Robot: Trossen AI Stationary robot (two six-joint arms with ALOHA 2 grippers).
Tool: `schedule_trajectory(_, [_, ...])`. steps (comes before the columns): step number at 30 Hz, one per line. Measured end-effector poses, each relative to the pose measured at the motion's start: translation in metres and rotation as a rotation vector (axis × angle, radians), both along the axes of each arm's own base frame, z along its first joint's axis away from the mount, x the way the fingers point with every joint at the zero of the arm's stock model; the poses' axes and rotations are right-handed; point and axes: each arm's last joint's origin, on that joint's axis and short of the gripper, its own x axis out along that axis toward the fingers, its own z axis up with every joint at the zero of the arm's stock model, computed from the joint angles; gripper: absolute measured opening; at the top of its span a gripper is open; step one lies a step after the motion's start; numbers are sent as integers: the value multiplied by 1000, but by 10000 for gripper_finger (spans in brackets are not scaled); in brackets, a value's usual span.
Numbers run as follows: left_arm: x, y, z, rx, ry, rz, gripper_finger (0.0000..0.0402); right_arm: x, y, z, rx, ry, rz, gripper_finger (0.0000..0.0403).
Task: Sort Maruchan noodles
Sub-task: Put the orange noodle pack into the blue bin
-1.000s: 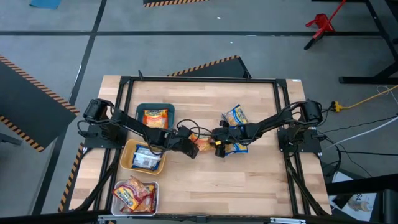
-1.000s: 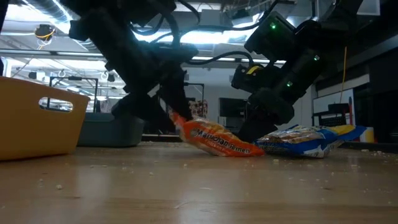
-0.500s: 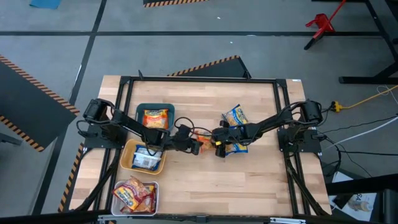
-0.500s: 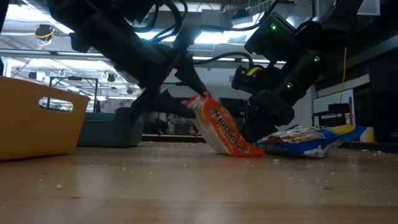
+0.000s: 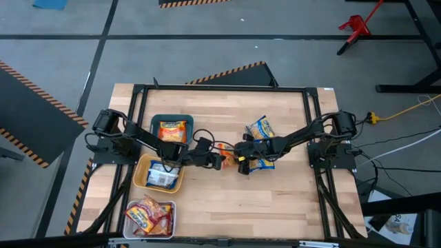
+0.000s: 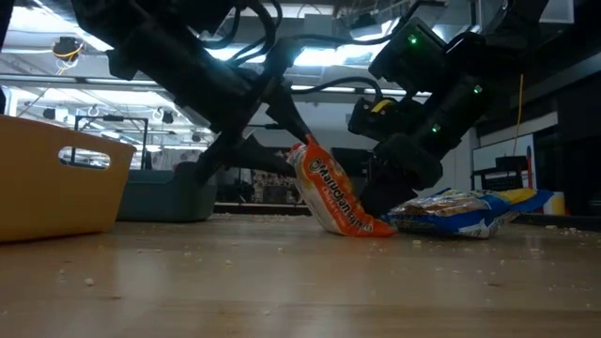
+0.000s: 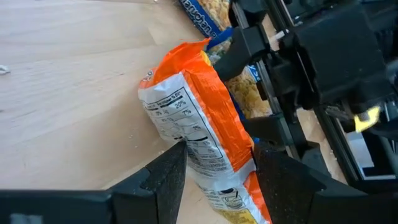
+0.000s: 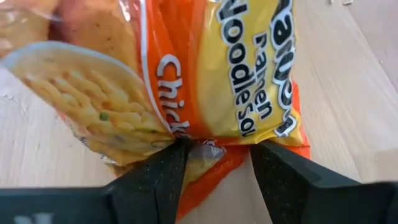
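An orange Maruchan packet (image 5: 226,154) stands tilted at the table's middle between my two grippers. My left gripper (image 5: 216,160) is shut on its raised end. My right gripper (image 5: 240,157) is open, its fingers on either side of the packet's lower end (image 8: 205,155). Two blue packets lie flat on the wood, one beside the right gripper (image 5: 262,164) and one farther back (image 5: 260,128). In the low view the orange packet (image 6: 336,192) leans steeply, with the blue packet (image 6: 470,210) behind it. My left gripper (image 7: 217,152) pinches the orange packet's raised end (image 7: 205,146) between its two fingers, coming slanting down from the table's left. The packet is tilted steeply, its upper end (image 6: 302,155) is off the wood and its lower end (image 6: 374,226) rests on the table. My right gripper (image 8: 217,149) has its fingertips at the packet's lower end; I cannot tell whether they touch it.
Three trays sit on the table's left: a teal one (image 5: 156,122) with an orange packet, a yellow one (image 5: 140,172) with a blue packet, and a white one (image 5: 172,219) with red-pink packets. The near half of the table shows bare wood (image 5: 248,203).
My left gripper has risen and moved slightly toward the table's right, holding the orange packet's end. The packet has tipped from nearly flat to steeply tilted. Its raised end went up while its lower end stayed on the table by the right gripper.
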Motion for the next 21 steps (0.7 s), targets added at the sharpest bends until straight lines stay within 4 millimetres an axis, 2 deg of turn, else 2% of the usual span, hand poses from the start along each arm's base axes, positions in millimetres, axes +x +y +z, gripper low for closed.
schedule_trajectory(14, [2,11,-3,-5,11,39,179,1,0,1,6,-12,4,182])
schedule_trajectory(17, [2,11,-3,-10,13,31,164,1,0,1,2,-13,0,182])
schedule_trajectory(21, [2,11,-3,-11,13,27,125,1,0,1,2,-11,-1,182])
